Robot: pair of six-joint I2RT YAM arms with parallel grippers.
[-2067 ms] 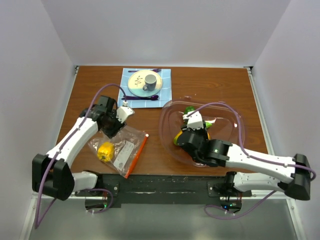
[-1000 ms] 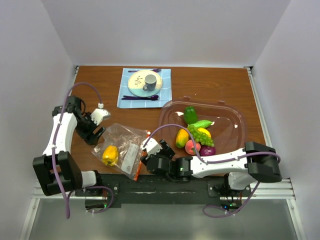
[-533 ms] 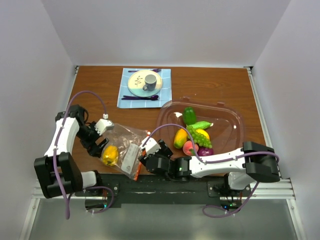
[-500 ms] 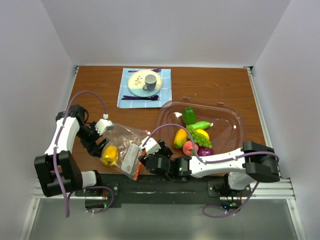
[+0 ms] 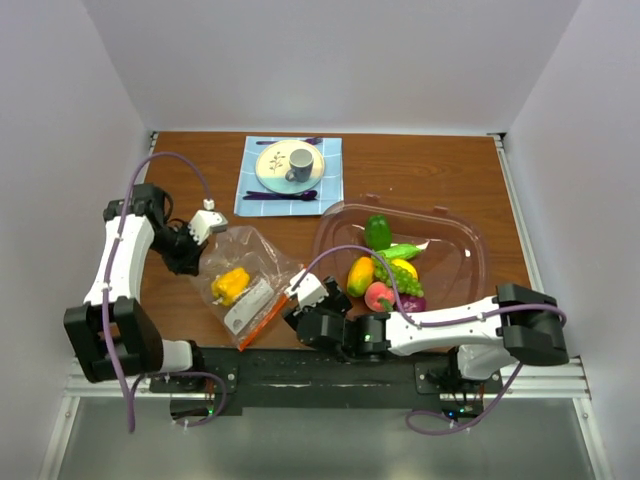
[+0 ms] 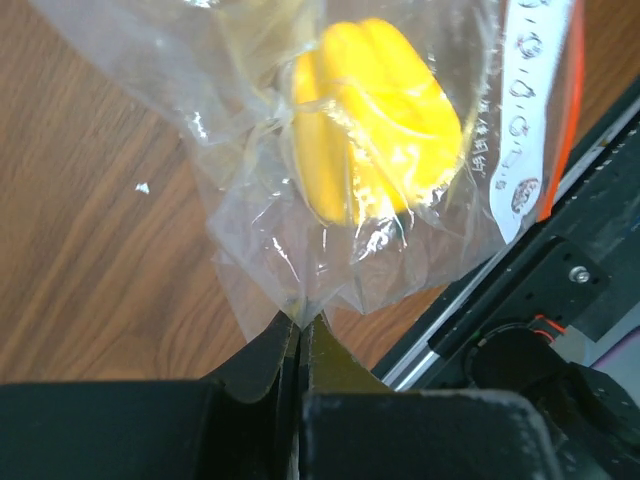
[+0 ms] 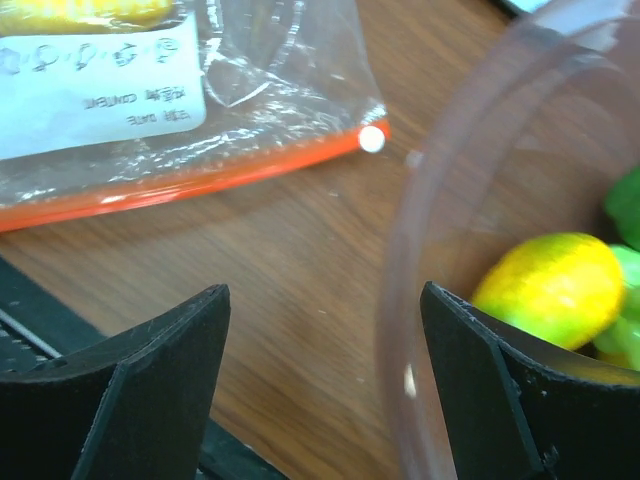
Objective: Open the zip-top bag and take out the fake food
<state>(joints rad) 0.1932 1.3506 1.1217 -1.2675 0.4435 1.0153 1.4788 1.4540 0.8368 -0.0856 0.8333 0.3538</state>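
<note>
Clear crinkly zip-top bag slanting diagonally across tabletop, orange zipper edge facing near-right, yellow fake pepper inside, left fingers pinched on its far-left corner, right fingers spread wide, empty.

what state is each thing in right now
bag: one corner pinched, zipper edge lying on the table; cannot tell if it is sealed
yellow pepper: inside the bag
left end effector: shut on the bag's corner
right end effector: open, holding nothing, between bag and bowl
bowl: upright, holding toy fruits
cup: upright on the plate
</note>
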